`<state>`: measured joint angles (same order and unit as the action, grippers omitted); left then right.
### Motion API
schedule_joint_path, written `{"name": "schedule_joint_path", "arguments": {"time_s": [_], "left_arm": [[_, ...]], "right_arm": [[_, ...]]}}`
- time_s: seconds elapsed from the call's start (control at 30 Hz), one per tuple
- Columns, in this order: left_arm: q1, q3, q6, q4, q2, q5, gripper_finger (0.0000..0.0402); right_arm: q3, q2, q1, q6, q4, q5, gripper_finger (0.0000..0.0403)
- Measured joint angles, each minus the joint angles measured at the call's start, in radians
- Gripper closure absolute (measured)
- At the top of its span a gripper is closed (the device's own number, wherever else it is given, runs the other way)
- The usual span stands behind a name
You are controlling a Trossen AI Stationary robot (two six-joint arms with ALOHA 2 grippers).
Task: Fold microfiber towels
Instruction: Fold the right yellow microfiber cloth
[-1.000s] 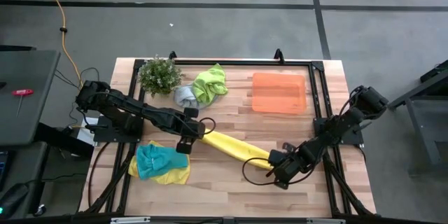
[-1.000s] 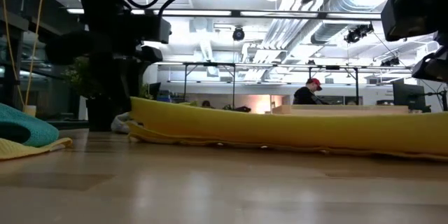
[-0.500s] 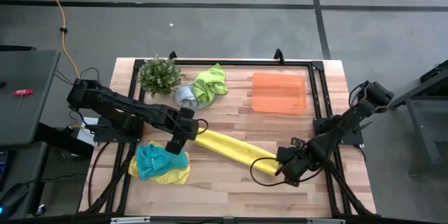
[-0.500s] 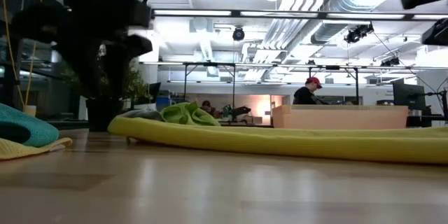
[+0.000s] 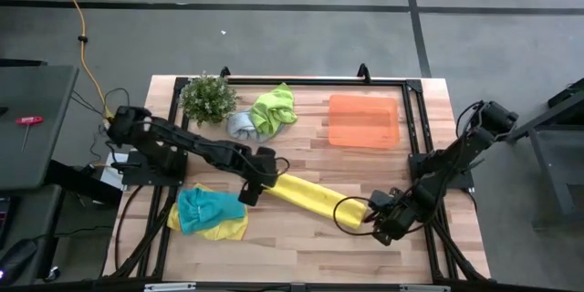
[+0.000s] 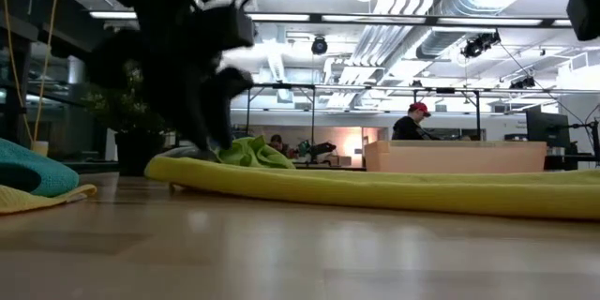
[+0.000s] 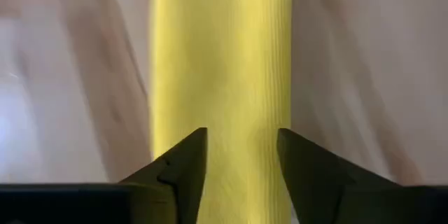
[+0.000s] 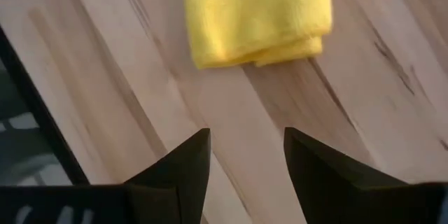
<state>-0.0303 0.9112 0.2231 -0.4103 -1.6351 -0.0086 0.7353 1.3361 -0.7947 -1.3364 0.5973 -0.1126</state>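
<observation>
Facing: yellow towel (image 5: 310,196), a folded strip lying between my two grippers
Long axis: runs from my left gripper (image 5: 253,185) to my right gripper (image 5: 379,224)
Left gripper: partly open, straddling the near end
Right gripper: spread, empty, just past the far end
Nearer: left arm

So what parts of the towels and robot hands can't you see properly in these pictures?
- Second yellow towel: high view, mostly covered by the teal towel.
- Grey-blue towel: high view, partly under the lime green towel.
- Left gripper: low view, only a dark blur.
- Long yellow towel: left wrist view, both ends cut off.
- Right gripper: outside the low view.
</observation>
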Motion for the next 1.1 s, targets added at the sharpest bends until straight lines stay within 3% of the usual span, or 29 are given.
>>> {"name": "schedule_joint_path", "arguments": {"time_s": [0.27, 0.37, 0.5, 0.57, 0.7, 0.83, 1.1], "left_arm": [[0.021, 0.000, 0.033, -0.032, -0.052, -0.101, 0.0388], [0.038, 0.000, -0.009, -0.033, -0.054, -0.094, 0.0389], [0.051, 0.000, -0.038, -0.036, -0.063, -0.090, 0.0399], [0.052, 0.000, -0.054, -0.035, -0.063, -0.089, 0.0398], [0.051, 0.000, -0.076, -0.042, -0.063, -0.089, 0.0400], [0.050, 0.000, -0.113, -0.052, -0.063, -0.081, 0.0401], [0.039, 0.000, -0.321, -0.121, -0.062, -0.022, 0.0401]], "right_arm": [[0.000, -0.001, 0.018, 0.010, -0.138, -0.133, 0.0236], [0.000, 0.005, 0.042, 0.010, -0.184, -0.168, 0.0270], [0.000, 0.032, 0.098, -0.009, -0.189, -0.201, 0.0363], [0.000, 0.062, 0.125, -0.006, -0.217, -0.197, 0.0391], [0.000, 0.136, 0.164, 0.002, -0.288, -0.108, 0.0381], [0.000, 0.209, 0.173, 0.009, -0.329, -0.024, 0.0400], [0.000, 0.239, 0.214, 0.041, -0.193, -0.009, 0.0401]]}}
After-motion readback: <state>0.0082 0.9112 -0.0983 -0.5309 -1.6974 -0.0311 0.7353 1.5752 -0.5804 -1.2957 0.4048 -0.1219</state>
